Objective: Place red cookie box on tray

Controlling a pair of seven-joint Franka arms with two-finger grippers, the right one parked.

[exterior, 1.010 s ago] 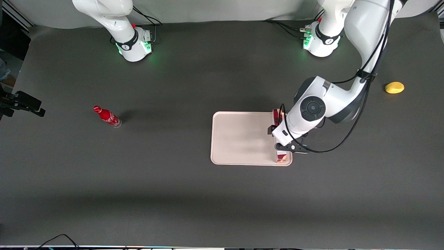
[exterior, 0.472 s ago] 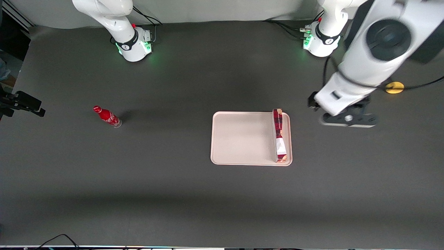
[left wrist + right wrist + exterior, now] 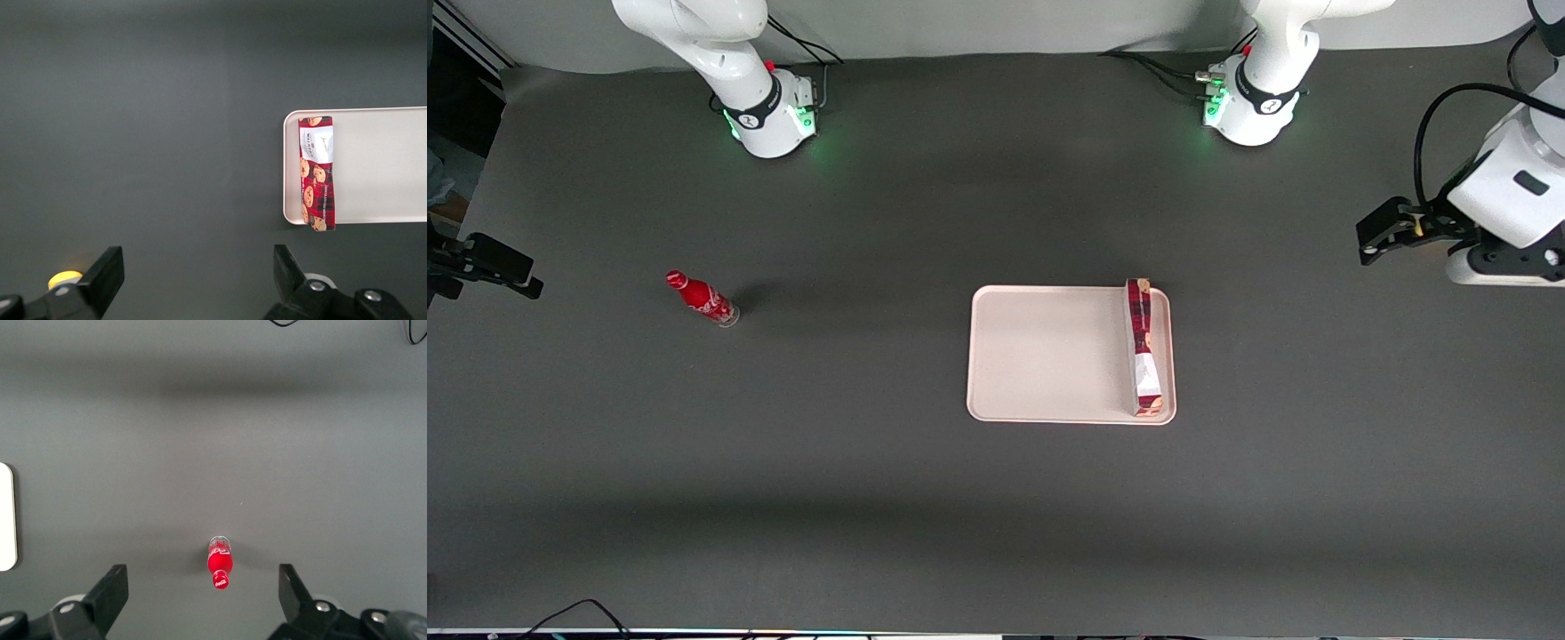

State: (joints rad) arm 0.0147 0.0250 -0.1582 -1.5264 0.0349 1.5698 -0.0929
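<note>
Black and spread wide, the fingers of the pincer [image 3: 193, 280] hold nothing; dark tabletop [image 3: 871, 498] shows between them. In the front view the pincer [image 3: 1392, 233] hangs raised at the working arm's end of the tabletop, well apart from the tray [image 3: 1049, 356], roughly at two o'clock from it. Its fingers reach sideways toward the tray, out of the white wrist housing, and a black cable loops over the wrist. A small yellow object [image 3: 65, 278] peeks out just beside one finger [image 3: 103, 277] in the left wrist view.

Between the pincer and the tray lies a broad stretch of bare dark tabletop. The pale pinkish tray [image 3: 387, 167] lies flat, and the red cookie box [image 3: 1144, 347] rests in it on its long side, along the short edge nearest the working arm. In the left wrist view one end of the red cookie box [image 3: 317, 172] overlaps the rim. Most of the tray floor toward the parked arm is open. A small red bottle [image 3: 701, 299] lies at about nine o'clock from the tray, toward the parked arm's end, well apart from it.
</note>
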